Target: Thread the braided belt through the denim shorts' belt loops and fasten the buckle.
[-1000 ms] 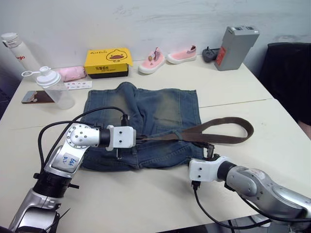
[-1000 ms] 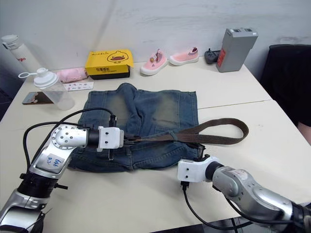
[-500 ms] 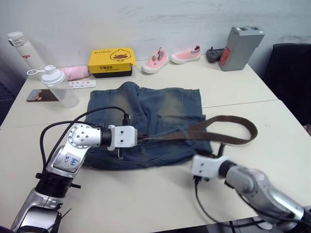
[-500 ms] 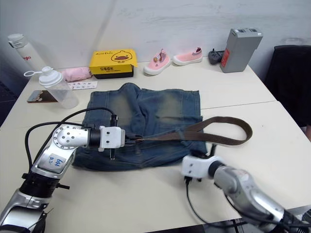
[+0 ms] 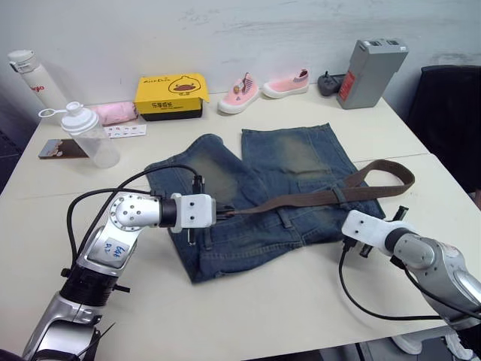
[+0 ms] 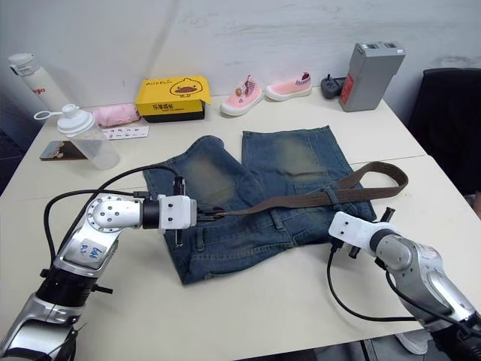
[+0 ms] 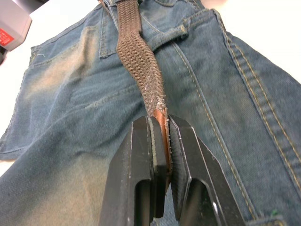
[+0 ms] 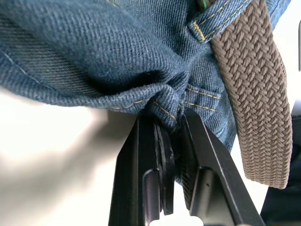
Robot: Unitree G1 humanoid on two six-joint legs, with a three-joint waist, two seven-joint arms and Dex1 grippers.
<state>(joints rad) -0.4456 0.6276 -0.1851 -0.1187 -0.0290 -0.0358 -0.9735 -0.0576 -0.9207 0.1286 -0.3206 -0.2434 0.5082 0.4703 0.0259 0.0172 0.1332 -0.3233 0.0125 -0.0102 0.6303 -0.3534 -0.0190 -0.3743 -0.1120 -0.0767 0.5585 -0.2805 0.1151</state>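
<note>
Change: denim shorts (image 5: 263, 188) swung round, right corner pulled right | my left gripper (image 7: 160, 141) pinches braided belt (image 5: 316, 197) tip | my right gripper (image 8: 171, 127) clamps waistband | threading goes on

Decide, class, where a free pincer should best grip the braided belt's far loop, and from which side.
Probably the outer bend of the braided belt, where it curls back past the denim shorts onto the table. Come from above on the robot's right: there the strap lies clear of cloth, so both fingers could straddle its narrow width.
</note>
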